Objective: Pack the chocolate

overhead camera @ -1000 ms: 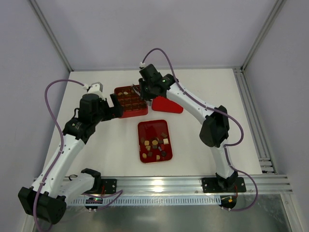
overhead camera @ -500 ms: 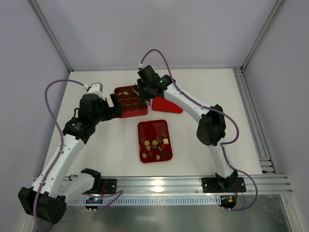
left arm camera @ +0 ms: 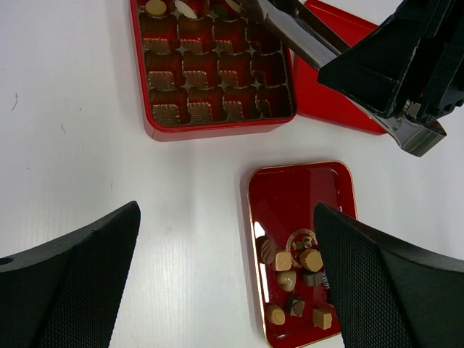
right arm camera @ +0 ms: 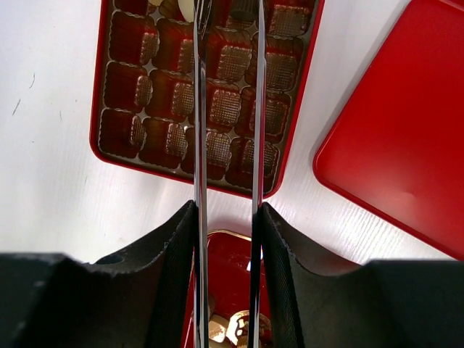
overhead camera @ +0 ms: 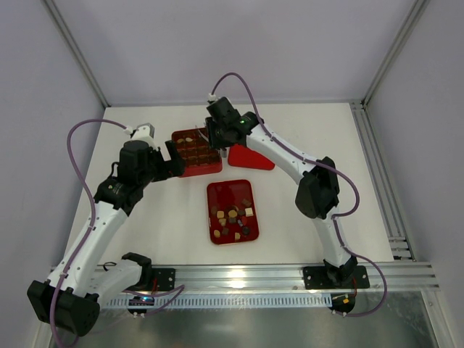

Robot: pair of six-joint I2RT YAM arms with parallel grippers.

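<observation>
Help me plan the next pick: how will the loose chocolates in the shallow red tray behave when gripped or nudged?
The chocolates look tiny, so probably light and apt to skid on the glossy tray when nudged. The round piece may roll or squirt from the jaws; the square piece likely sits steadier.

Matte white flat surface (overhead camera: 156, 217), evenly lit. Pale lilac-grey plain walls (overhead camera: 217, 43) stand on three sides. Silver aluminium rail (overhead camera: 239, 274) runs along near edge.

right fingers (right arm camera: 198, 145): parted wider | right arm (overhead camera: 279, 152): edged left over red box (overhead camera: 206, 170)
</observation>
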